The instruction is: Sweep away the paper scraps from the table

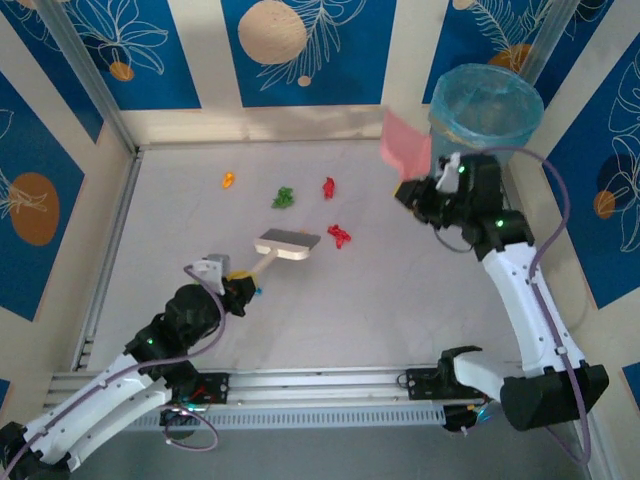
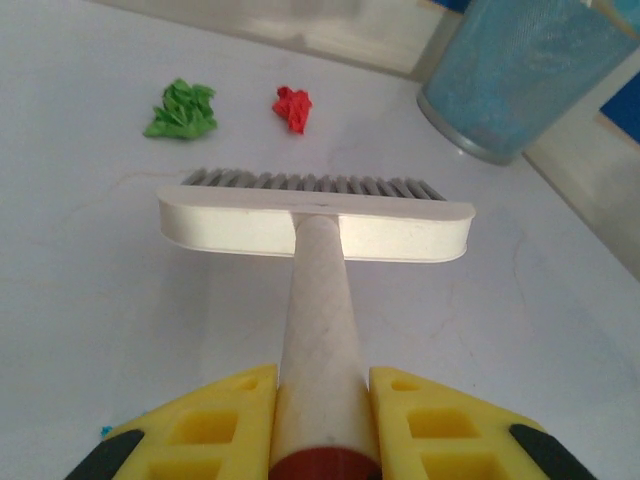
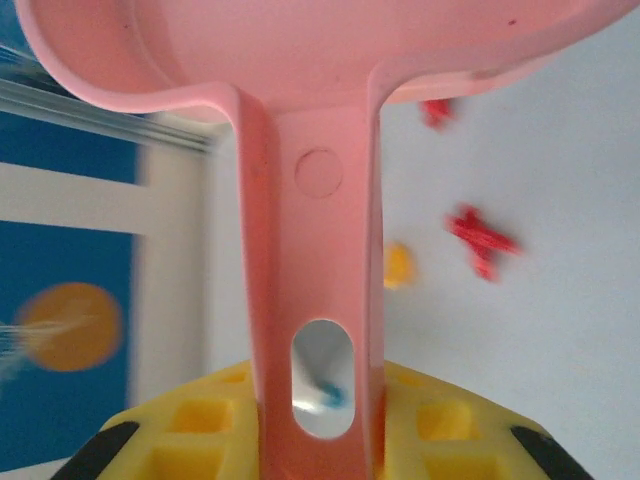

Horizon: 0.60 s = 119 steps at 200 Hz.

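As left fingers (image 2: 215, 425) clamp brush (image 2: 315, 225), right fingers (image 3: 195, 435) dustpan (image 3: 310, 180), crumpled red, green, blue, orange paper scraps (image 1: 283, 197)

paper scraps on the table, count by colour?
orange scraps: 2
green scrap: 1
red scraps: 2
blue scrap: 1
total: 6

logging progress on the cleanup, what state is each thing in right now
paper scraps, two orange, green, blue and two red, loose on the table, unswept
bin, upright, top open
brush, held by its handle, head low, short of the paper scraps
dustpan, held by its handle, raised beside the bin
left gripper, shut on the brush
right gripper, shut on the dustpan
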Motion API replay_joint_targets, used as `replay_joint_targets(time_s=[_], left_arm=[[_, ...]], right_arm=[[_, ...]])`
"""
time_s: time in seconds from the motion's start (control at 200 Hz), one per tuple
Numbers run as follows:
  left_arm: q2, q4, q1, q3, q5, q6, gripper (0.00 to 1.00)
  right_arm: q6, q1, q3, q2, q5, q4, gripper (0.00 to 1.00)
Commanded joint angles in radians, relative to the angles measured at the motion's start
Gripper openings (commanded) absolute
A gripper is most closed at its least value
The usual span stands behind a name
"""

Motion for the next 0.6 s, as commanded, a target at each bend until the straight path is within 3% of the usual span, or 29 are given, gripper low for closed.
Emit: replay_joint_targets(time_s=[0.0,0.1,0.255,0.405,0.59], left_arm=[[-0.054,-0.013,-0.008,0.004,-0.076,-0.015,0.00],[-0.069,-0.031,-0.007,0.016,-0.097,-0.023,0.00],[-0.017,-0.108,-0.009,0.093,-0.115,-0.128,0.00],[0.165,-0.103,-0.007,0.197,-0.033,-0.197,0.00],[0.432,-0.107,-0.009,0.378,0.043,-0.191,0.00]], right_arm=[[-0.134,0.098,-0.114,-0.079,0.234,-0.190,0.00],[-0.100,0.188,-0.201,-0.124,0.299,-0.250,0.00],[-0.065,0.341,-0.327,-0.142,0.290,-0.265,0.00],[-0.039,0.464,-0.406,-0.118,0.331,-0.244,0.00],[-0.072,0.517,-0.418,-0.002,0.345,-0.151,0.00]])
